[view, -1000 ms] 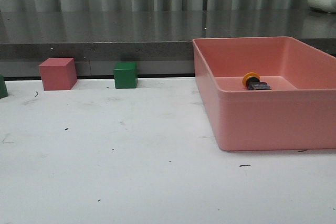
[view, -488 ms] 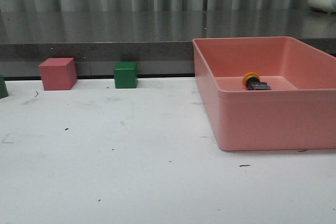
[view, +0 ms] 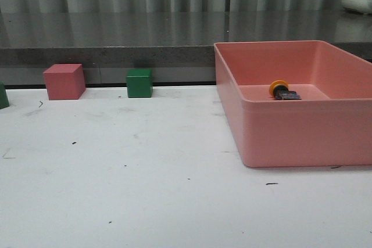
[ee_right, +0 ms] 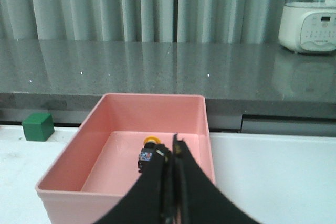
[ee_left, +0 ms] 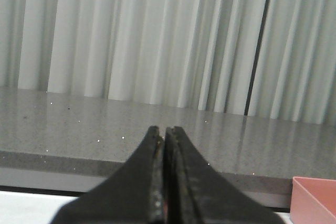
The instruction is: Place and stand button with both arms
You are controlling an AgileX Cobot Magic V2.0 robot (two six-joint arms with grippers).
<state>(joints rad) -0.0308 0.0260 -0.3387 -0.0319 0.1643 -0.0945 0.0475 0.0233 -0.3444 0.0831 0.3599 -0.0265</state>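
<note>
I see the button [view: 283, 90] lying on its side inside the pink bin [view: 302, 132], near the far wall of it. Its yellow-orange cap points to the left in the front view, and the dark blocky base is to the right of the cap. In the right wrist view I can make out small blue marks on the base, and the round cap is toward the far wall of the bin.

The left hand [ee_left: 164, 132] has its fingers pressed together and holds nothing; it looks over a grey stone counter [ee_left: 105, 124] toward pale curtains [ee_left: 157, 35]. The right hand [ee_right: 174, 142] has also its fingers together, empty, and it is held up in front of the bin, apart from the button.

The table [view: 116, 190] is white with some small dark marks and scratches. At its far edge stand a pink cube [view: 64, 81] and a green cube [view: 139, 82], well apart from the bin. Behind the table runs the grey counter, then the curtains. On the counter, at the right, stands a white appliance [ee_right: 307, 19] with a clear jar on top.
</note>
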